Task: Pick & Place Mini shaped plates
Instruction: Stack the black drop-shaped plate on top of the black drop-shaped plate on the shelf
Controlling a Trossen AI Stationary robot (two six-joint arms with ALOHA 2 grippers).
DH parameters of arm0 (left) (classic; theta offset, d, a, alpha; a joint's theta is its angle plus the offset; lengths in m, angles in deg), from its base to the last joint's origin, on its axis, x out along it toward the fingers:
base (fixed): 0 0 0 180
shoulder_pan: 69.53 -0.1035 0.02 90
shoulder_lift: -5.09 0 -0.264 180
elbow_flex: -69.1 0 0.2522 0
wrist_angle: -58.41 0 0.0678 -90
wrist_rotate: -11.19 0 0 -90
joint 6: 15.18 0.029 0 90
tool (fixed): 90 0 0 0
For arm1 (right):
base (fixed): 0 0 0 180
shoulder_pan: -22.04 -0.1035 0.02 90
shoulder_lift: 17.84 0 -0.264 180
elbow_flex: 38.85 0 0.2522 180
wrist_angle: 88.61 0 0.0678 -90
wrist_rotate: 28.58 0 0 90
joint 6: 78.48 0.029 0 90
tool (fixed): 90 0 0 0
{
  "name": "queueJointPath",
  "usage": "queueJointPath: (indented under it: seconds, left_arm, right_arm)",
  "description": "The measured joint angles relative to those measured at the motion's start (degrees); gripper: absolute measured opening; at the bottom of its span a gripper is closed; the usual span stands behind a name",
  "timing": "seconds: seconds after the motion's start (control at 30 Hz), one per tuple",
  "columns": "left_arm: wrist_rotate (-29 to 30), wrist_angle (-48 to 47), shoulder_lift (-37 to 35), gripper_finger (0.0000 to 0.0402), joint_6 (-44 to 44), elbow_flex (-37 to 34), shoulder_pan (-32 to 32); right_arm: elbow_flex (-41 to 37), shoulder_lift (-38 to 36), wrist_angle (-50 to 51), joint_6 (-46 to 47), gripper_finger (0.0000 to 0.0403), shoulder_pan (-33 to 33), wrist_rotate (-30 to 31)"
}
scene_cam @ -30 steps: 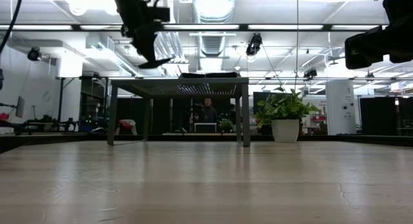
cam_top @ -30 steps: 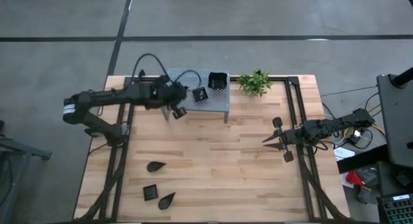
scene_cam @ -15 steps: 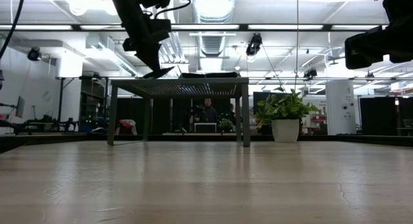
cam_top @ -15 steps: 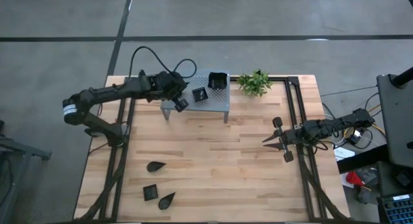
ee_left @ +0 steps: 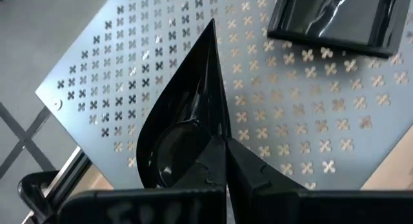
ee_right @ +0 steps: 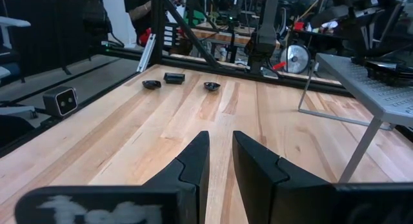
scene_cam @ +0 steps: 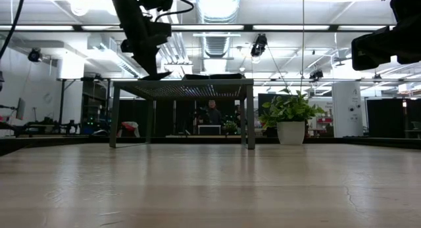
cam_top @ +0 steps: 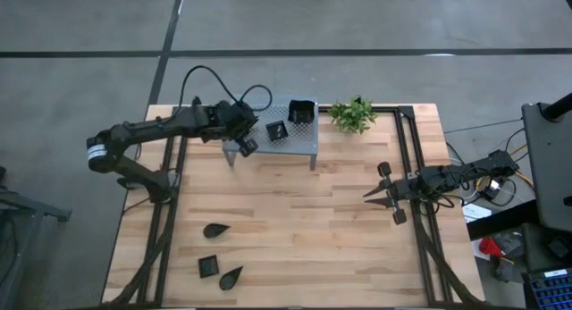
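Observation:
My left gripper (cam_top: 244, 146) hangs over the left part of the grey perforated shelf (cam_top: 299, 142) and is shut on a glossy black leaf-shaped plate (ee_left: 184, 114). In the low view that plate (scene_cam: 156, 75) sits level with the shelf top (scene_cam: 197, 83). A small square plate (cam_top: 276, 130) and a larger square plate (cam_top: 302, 112) lie flat on the shelf. Two leaf plates (cam_top: 215, 230) (cam_top: 231, 277) and a small square one (cam_top: 208, 266) lie on the table near its near left corner. My right gripper (cam_top: 368, 193) waits open above the table's right side. My left gripper (ee_left: 226, 143) pinches the leaf plate between its two fingers by the rim at its broad, rounded end (ee_left: 216, 130), coming from above and slanting down. The pointed tip (ee_left: 211, 27) reaches away from the fingers over the shelf. Whether the plate rests on the shelf, I cannot tell.
A small green plant (cam_top: 352, 113) stands at the far edge, right of the shelf. The shelf stands on thin legs (scene_cam: 250, 116) with open space beneath. Bare wood (cam_top: 304, 230) spreads across the middle of the table. Black frame rails (cam_top: 418, 247) run along both sides.
My left gripper has carried the leaf plate from the shelf's near edge toward the far edge, over the shelf, and has come down. The plate, first held clearly above the shelf, is now at the level of its top. The gripper has stayed shut on it.

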Motion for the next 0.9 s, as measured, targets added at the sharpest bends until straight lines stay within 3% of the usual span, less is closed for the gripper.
queueJointPath:
  seconds: [0.9]
  left_arm:
    - [2.31,0.32,0.04,0.0007,0.09,0.02,0.52]
  right_arm:
    - [0.01,0.01,0.02,0.0,0.0063,0.01,0.0]
